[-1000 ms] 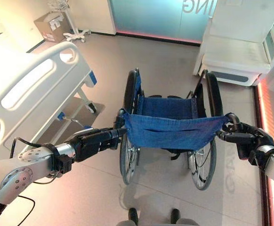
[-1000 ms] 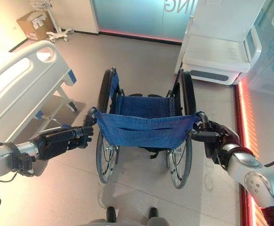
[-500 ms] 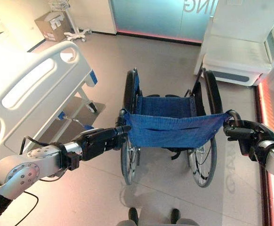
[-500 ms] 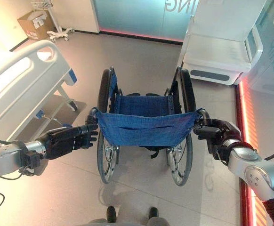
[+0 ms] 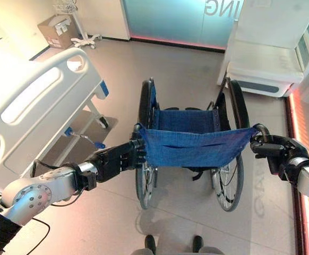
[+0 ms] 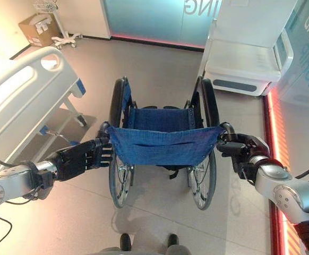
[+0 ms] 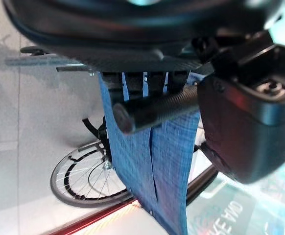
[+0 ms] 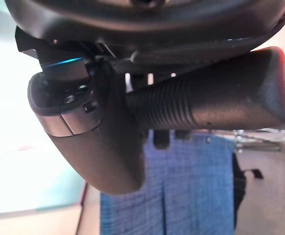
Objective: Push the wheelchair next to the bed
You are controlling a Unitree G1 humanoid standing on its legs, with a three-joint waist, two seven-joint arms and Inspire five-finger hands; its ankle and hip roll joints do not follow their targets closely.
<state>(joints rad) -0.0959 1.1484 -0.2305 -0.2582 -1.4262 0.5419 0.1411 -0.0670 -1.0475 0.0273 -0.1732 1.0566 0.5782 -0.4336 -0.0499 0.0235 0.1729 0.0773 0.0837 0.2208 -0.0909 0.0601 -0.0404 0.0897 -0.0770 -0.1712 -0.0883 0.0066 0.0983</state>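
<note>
Barely moved since a second ago, the wheelchair (image 5: 189, 143) stands right of the hospital bed (image 5: 32, 101), well apart; left hand (image 5: 117, 158) and right hand (image 5: 274, 151) each curl round a push handle; uneven pushing could clip the bed's frame

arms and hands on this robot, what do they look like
Both arms are silver-grey metal with round bolted joint housings. Each ends in a dark, nearly black hand: left hand, right hand. The fingers are blocky and segmented, and the casing looks glossy in the wrist views.
</note>
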